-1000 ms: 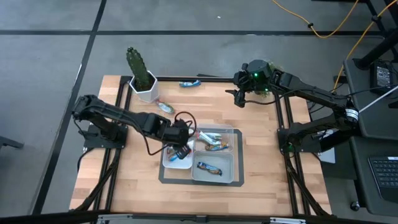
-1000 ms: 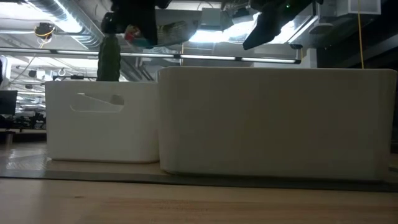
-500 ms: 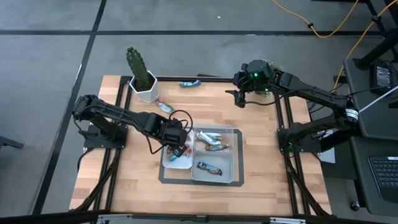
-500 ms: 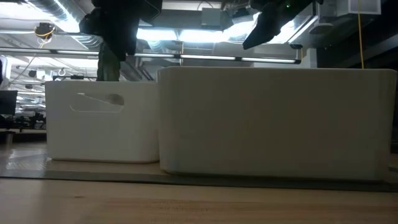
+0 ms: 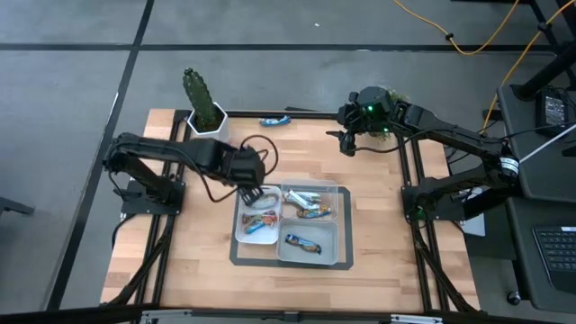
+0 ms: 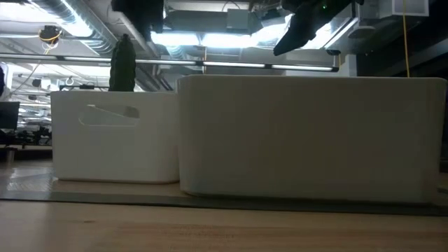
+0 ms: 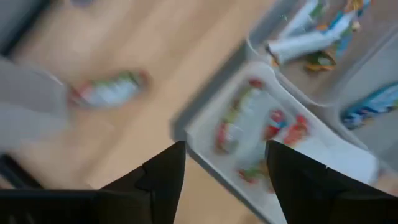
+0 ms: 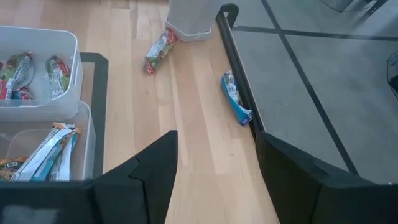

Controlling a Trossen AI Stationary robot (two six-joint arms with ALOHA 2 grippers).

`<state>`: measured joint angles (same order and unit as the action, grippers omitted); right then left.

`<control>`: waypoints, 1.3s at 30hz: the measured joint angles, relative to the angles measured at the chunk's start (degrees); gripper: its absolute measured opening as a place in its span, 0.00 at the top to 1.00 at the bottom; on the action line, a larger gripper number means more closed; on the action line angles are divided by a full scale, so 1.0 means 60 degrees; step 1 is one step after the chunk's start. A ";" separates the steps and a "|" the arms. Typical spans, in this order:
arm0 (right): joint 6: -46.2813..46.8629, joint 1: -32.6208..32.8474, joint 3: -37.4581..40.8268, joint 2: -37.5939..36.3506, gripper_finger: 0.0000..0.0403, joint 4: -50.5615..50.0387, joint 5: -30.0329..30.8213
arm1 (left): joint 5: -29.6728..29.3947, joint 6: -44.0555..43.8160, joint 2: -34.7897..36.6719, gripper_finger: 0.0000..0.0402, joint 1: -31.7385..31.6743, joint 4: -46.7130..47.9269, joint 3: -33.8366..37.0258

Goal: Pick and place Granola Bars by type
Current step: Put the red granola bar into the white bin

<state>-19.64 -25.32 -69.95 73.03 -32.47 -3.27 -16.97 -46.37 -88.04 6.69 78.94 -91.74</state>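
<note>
High view: a potted cactus (image 5: 203, 106) stands at the upper left of the worktop (image 5: 378, 225); a divided tray (image 5: 339, 261) sits at centre, holding foil-wrapped Granola Bars (image 5: 260, 221), red-and-green ones in its left cell, pale blue and dark blue in the right cells; one blue bar (image 5: 274, 121) lies at the upper edge; the left tool (image 5: 255, 192) hangs with fingers spread and empty above the tray's left cell; the right tool (image 5: 346, 142) waits upper right, fingers apart and empty.

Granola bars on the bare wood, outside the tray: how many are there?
2. A red-green bar lies beside the white cactus pot; a blue bar lies at the table's far edge against the black frame. The left arm may hide others.
</note>
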 joint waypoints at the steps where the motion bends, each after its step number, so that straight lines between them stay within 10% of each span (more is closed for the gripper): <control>1: -0.0003 0.0000 0.0000 0.0000 0.46 -0.0003 0.0003 | -0.0206 0.0511 0.0047 0.47 -0.0110 0.0179 -0.0151; 13: 0.0241 0.0000 0.0000 0.0000 0.46 0.0033 0.0013 | -0.1053 0.6955 -0.0060 0.48 -0.2727 0.0712 -0.0165; 17: 0.0258 0.0002 0.0000 0.0000 0.46 0.0053 0.0018 | 0.0033 0.8868 -0.0075 0.44 -0.3800 -0.0177 0.0515; 39: 0.0986 0.0000 0.0000 0.0000 0.46 0.0080 0.0109 | 0.0512 1.3767 -0.1263 0.23 -0.5739 -0.4383 0.4338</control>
<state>-13.73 -25.32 -69.95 73.03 -31.99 -2.61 -13.90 36.24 -95.62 -27.75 52.64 -65.71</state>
